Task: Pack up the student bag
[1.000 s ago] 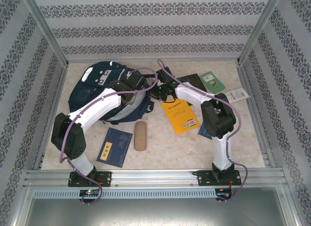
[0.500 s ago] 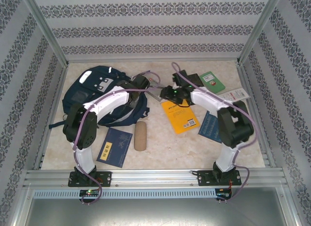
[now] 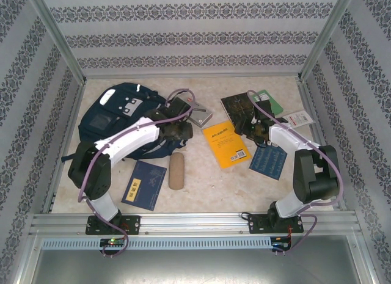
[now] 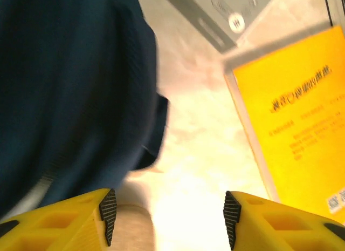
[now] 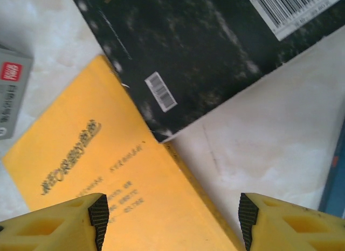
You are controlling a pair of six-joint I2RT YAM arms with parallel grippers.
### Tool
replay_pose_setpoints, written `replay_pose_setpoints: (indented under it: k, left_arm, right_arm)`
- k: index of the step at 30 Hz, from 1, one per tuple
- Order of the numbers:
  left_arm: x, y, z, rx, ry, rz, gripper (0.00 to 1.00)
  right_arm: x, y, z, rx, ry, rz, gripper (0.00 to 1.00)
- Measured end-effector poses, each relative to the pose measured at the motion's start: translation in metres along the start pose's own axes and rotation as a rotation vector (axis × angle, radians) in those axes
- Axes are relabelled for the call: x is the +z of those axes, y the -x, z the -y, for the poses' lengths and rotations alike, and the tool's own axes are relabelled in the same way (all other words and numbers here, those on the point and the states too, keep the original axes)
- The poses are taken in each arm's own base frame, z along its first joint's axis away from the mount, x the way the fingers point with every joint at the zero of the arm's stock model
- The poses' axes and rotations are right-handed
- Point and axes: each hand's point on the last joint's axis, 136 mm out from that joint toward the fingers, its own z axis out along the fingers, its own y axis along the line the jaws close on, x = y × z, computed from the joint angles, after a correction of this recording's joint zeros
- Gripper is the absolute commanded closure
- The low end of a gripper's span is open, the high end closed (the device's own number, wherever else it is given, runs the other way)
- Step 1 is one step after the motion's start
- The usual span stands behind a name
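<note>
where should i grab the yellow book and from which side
Probably its near short edge, coming from the front: the yellow book lies flat, that edge borders bare table, and the black book crowds its far corner.

The left arm [image 3: 131, 137] arcs forward and inward from its base, the left gripper [image 4: 167, 225] pointing downward with yellow fingers [image 4: 81, 221] spread wide, while the right arm [image 3: 287, 140] folds sharply at its elbow, the right gripper [image 5: 170, 224] likewise gaping wide and pointing downward.
</note>
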Motion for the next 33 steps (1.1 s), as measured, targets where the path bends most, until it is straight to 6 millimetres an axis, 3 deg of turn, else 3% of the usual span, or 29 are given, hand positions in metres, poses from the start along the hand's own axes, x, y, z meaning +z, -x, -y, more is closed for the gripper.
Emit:
replay_pose_setpoints:
  k: [6,10,13,20,24,28,33]
  left_arm:
    - [0.044,-0.034,0.033,-0.101,-0.084,-0.108,0.44]
    - [0.066,-0.049,0.040,-0.115,-0.089,-0.154,0.43]
    - [0.077,-0.055,0.039,-0.118,-0.079,-0.177,0.43]
    - [0.087,-0.060,0.037,-0.115,-0.066,-0.197,0.43]
    - [0.089,-0.058,0.038,-0.106,-0.065,-0.194,0.45]
    - [0.095,-0.056,0.035,-0.091,-0.041,-0.187,0.49]
    - [0.096,-0.056,0.036,-0.078,-0.046,-0.186,0.63]
  right_arm:
    - [0.021,-0.020,0.012,-0.011,-0.017,-0.072,0.34]
    - [0.030,-0.040,0.014,-0.020,-0.017,-0.126,0.38]
    - [0.030,-0.049,0.003,-0.044,0.017,-0.143,0.40]
    - [0.019,-0.081,-0.040,-0.101,0.133,-0.204,0.40]
    - [0.014,-0.090,-0.056,-0.125,0.174,-0.214,0.41]
    - [0.017,-0.087,-0.049,-0.111,0.174,-0.201,0.36]
    - [0.023,-0.076,-0.033,-0.102,0.144,-0.169,0.35]
